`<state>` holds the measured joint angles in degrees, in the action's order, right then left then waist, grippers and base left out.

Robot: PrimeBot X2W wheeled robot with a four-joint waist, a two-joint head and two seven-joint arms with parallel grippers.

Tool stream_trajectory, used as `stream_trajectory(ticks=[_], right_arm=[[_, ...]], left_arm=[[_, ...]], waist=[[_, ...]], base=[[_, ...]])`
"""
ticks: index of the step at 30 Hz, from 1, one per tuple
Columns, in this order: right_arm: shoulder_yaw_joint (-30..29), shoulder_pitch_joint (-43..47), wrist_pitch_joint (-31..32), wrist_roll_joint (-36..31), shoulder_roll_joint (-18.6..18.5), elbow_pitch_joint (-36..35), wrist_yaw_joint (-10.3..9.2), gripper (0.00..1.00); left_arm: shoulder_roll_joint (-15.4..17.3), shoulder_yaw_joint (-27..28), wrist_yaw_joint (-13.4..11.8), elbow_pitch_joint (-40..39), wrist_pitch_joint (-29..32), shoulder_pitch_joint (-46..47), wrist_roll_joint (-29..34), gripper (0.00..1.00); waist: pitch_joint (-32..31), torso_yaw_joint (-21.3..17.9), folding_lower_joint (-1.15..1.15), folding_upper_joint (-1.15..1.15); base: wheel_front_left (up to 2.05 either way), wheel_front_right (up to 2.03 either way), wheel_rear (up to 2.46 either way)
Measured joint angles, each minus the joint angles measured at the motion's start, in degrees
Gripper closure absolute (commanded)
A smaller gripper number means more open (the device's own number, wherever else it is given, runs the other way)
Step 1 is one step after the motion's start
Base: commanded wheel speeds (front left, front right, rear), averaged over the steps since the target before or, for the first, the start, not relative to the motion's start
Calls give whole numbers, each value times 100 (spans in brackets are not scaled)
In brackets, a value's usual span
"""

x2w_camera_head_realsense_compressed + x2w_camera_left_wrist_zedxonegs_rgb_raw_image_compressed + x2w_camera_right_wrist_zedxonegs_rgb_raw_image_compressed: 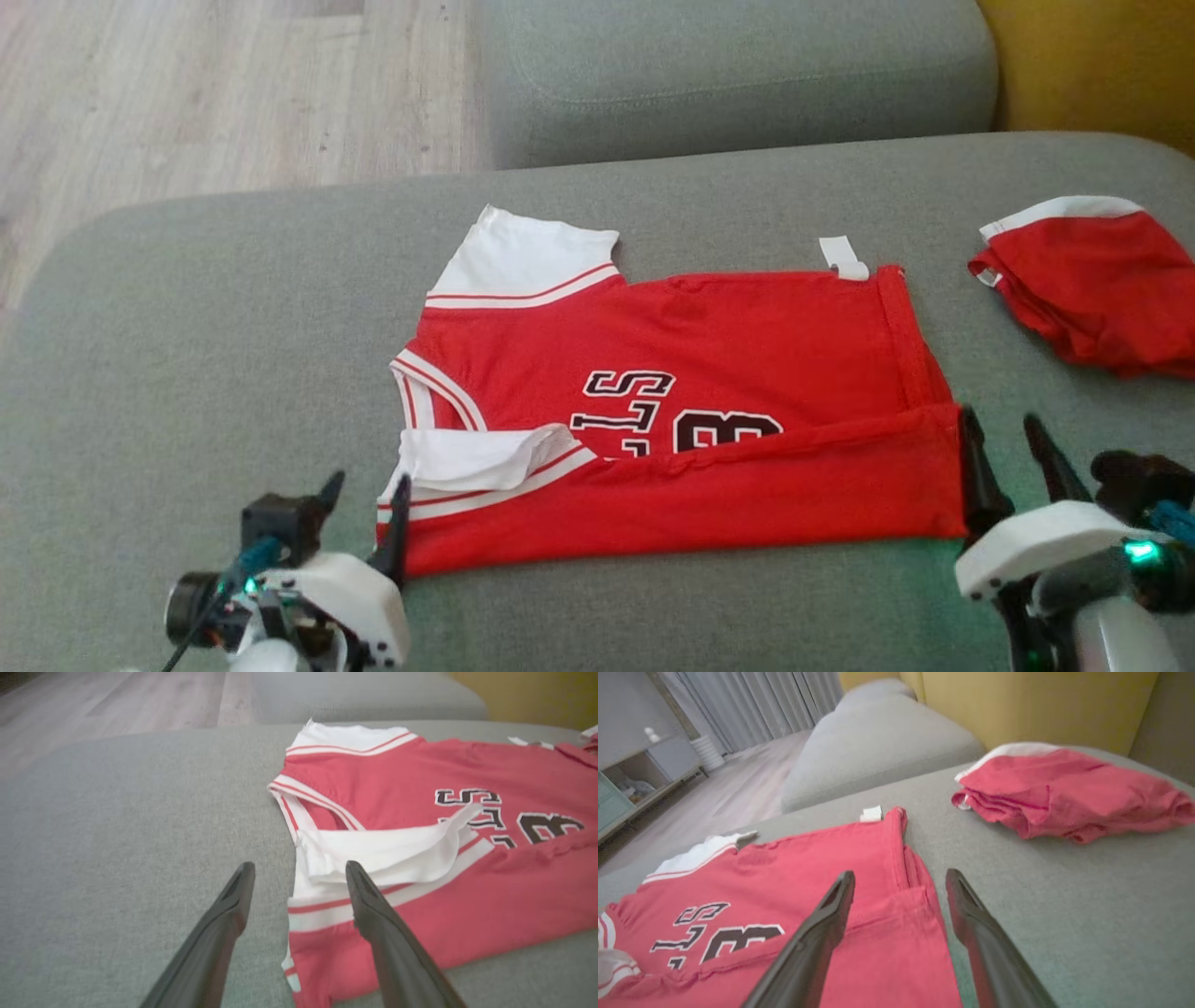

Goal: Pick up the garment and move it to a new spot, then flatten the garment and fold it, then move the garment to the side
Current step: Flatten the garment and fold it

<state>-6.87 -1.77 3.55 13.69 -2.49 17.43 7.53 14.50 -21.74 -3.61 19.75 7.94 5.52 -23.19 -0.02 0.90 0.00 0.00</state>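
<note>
The garment (709, 345) is a red jersey with white sleeves and black lettering. It lies spread on the grey cushion (187, 327), its near edge folded up over the front. My left gripper (366, 485) is open at the garment's near left corner, by the white sleeve. In the left wrist view the garment (420, 765) lies flat, and the left gripper (300, 868) straddles its sleeve edge without gripping it. My right gripper (999, 420) is open at the near right corner of the fold. Seen from the right wrist, the right gripper (900, 875) hovers over the hem of the garment (808, 858).
A second red piece of clothing (1092, 280) lies folded at the cushion's right edge, also seen as a red bundle (1064, 793). Another grey cushion (728, 75) sits behind, wooden floor (187, 93) at the far left, a yellow surface (1092, 56) at the far right.
</note>
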Motion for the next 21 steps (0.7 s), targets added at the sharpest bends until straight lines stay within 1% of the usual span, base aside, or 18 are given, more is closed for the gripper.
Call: stream_trajectory(ticks=[5, 8, 11, 14, 17, 21], right_arm=[[330, -90, -703, -105, 1, -278, 0, 0], [487, -193, -1042, -224, 0, -305, 0, 0], [550, -275, -1262, -209, -2, -292, 0, 0], [648, -424, -1388, -211, -2, -272, 0, 0], [712, -699, -1488, -198, -3, -287, 0, 0], [829, -1049, -1577, -101, -8, -355, 0, 0]], left_arm=[[-135, 214, -68, -97, -990, 150, 14, 0], [-261, 308, 16, -183, -1674, 384, 14, 0], [-314, 327, 119, -221, -2033, 684, 37, 0], [-303, 348, 210, -222, -2120, 1069, 155, 0], [-216, 305, 381, -57, -2060, 1690, 279, 0], [65, 182, 753, 455, -1365, 2888, 361, 0]], waist=[[163, -28, 0, 0], [296, -67, 0, 0], [452, -133, 0, 0], [643, -239, 0, 0], [876, -379, 1, 0], [1252, -600, 1, 0]], base=[[0, 0, 0], [0, 0, 0], [0, 0, 0], [0, 0, 0], [0, 0, 0], [0, 0, 0]])
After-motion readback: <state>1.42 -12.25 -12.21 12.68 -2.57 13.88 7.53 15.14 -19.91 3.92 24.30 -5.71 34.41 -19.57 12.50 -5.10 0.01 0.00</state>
